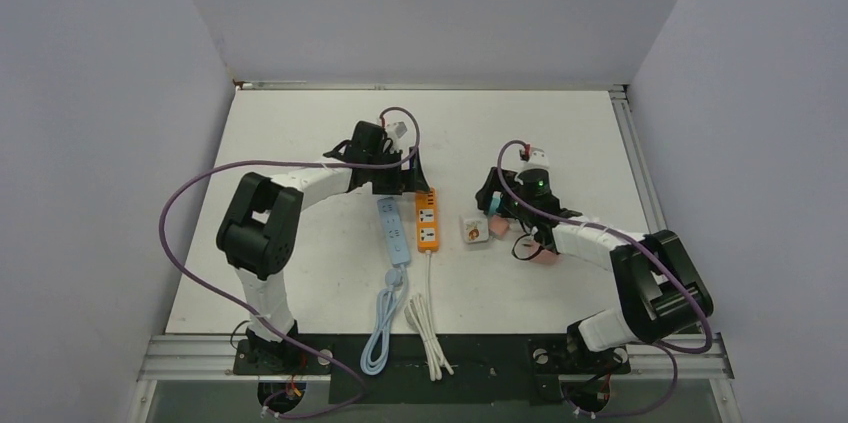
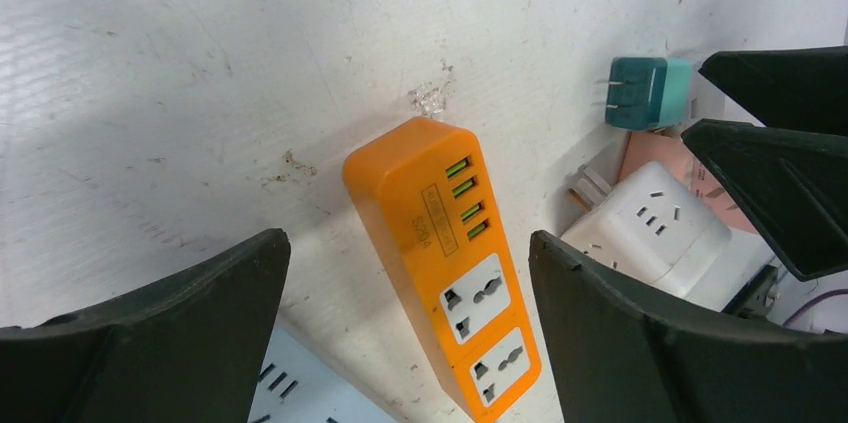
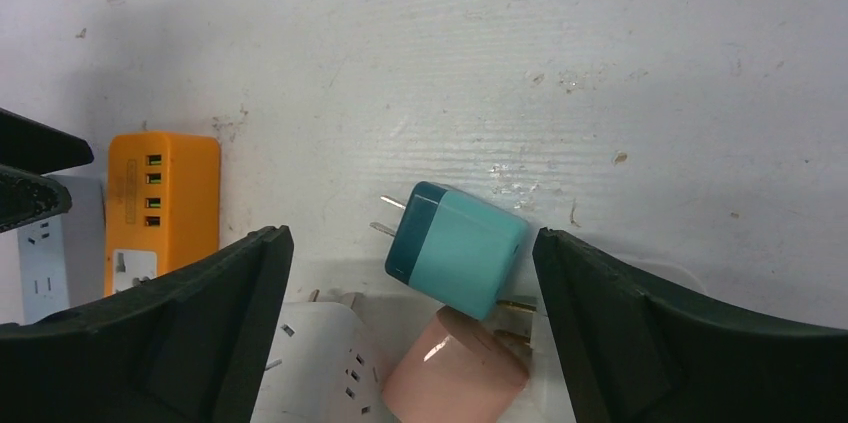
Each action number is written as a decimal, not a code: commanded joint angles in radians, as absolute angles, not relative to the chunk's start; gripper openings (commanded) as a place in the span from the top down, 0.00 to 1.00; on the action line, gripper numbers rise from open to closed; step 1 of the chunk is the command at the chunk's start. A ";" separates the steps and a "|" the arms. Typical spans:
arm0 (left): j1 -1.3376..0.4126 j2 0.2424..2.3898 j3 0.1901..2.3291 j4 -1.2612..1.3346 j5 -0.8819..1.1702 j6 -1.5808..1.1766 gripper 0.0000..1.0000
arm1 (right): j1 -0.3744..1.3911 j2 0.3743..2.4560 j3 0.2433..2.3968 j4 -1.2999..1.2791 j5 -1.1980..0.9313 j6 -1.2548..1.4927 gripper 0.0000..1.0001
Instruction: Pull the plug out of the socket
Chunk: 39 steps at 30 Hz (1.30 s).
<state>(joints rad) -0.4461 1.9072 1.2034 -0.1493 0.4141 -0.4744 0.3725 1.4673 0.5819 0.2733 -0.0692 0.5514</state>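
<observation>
Right wrist view gives us the plug lying loose on the counter, between the spread, empty fingers of our right gripper. Our left gripper, also open, hovers with the strip between its fingers, visible sockets bare. We judge the pull done; nothing remains.

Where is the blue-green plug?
Right wrist view: the blue-green plug lies between the fingers of the open right claw, beside the pink plug, right of the orange strip.
</observation>
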 commanded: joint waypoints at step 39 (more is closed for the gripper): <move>0.040 0.675 0.769 -0.369 -0.021 -0.323 0.04 | 0.489 0.643 0.522 0.154 0.381 0.212 0.10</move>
